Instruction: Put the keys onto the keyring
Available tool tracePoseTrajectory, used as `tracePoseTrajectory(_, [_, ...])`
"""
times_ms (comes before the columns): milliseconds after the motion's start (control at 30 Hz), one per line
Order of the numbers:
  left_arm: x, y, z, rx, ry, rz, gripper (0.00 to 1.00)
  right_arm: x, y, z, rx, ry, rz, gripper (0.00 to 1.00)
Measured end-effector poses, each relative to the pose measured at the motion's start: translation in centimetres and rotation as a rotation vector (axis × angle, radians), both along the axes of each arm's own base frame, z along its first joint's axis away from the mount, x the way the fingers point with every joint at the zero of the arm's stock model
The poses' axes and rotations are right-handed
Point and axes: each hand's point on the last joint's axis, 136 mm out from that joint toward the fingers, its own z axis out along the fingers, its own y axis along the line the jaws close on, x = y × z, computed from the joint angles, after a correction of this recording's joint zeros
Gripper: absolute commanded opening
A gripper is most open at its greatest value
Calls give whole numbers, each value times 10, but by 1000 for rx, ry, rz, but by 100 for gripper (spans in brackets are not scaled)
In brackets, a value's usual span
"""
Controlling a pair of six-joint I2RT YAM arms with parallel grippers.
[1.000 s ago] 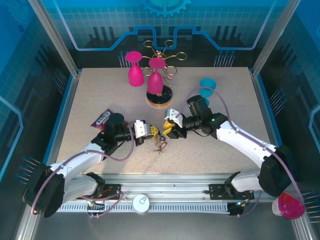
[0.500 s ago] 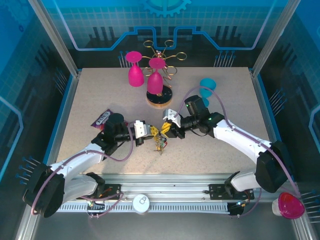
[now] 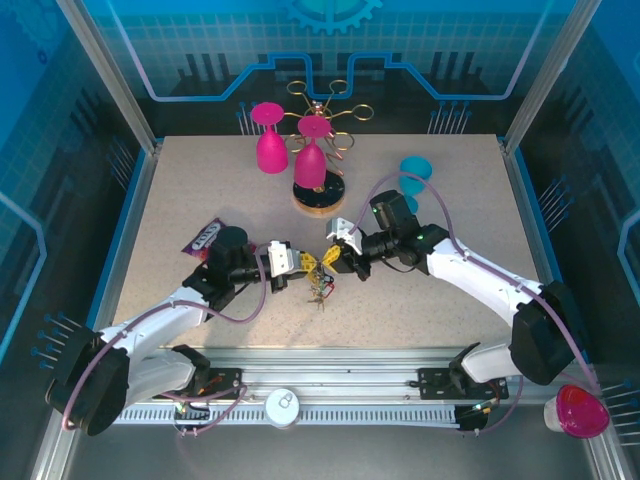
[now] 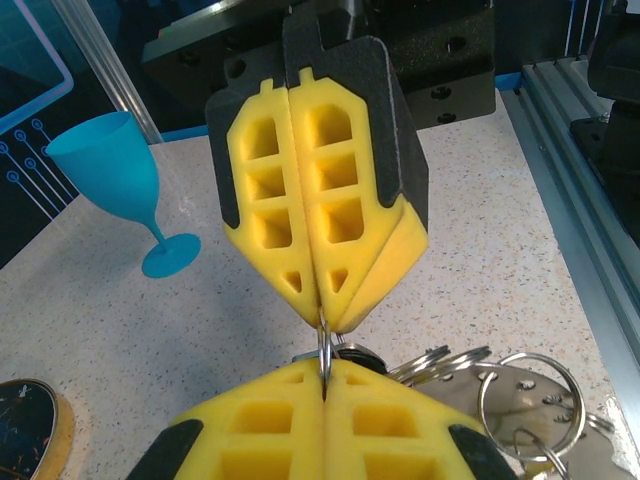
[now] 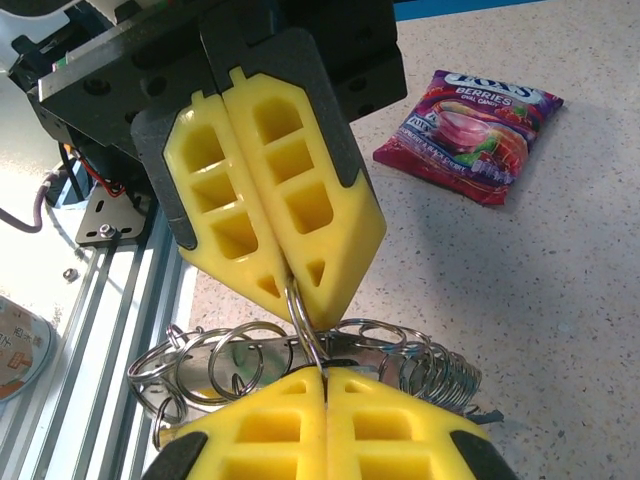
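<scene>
The left fingers point(image 4: 260, 425) and right fingers point(image 5: 390, 430) meet tip to tip over the middle of the worktop point(image 3: 430, 310). Both pairs are clenched on the same thin grey wire, which looks like the keyring point(image 5: 298, 312). Each pair pinches it at the very tips, one just beside the other. My reading is that this double hold steadies the loop between two close points, so that one side can work the wire while the other anchors it. The keys point(image 3: 320, 290) hang in a cluster just below and near the pinch, tangled with many small split rings. They hang clear of the worktop, though I cannot tell which of them are already threaded on. That bunch is the main obstacle. It crowds the wire right under the pads, and the pads themselves cover the stretch where an opening would be, so any gap in the loop stays hidden. The rest stands well clear: a candy bag point(image 5: 465, 120) lies on the left beside the left arm, and a blue glass point(image 4: 120, 180) stands far right. The rack point(image 3: 318, 195) on its wooden base, with two pink glasses point(image 3: 270, 140), sits at the far middle.
</scene>
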Motion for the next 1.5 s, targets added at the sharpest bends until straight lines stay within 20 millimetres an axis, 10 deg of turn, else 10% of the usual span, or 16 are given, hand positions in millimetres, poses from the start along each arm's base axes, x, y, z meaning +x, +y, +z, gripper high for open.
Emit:
tracePoseTrajectory(300, [-3,0,-1,-9,19,-6,0,2,2,-19,-44,68,4,5])
tracePoseTrajectory(733, [-2,-1,6,-27,-5,-9,0,1,3,13,58,-44,-1,27])
tracePoseTrajectory(1200, [-2,-2,8,-35,-14,-14,0,0,11,11,76,-58,39,24])
tracePoseTrajectory(1500, [0,0,8,-40,3,-2,0,0,11,10,73,-83,50,0])
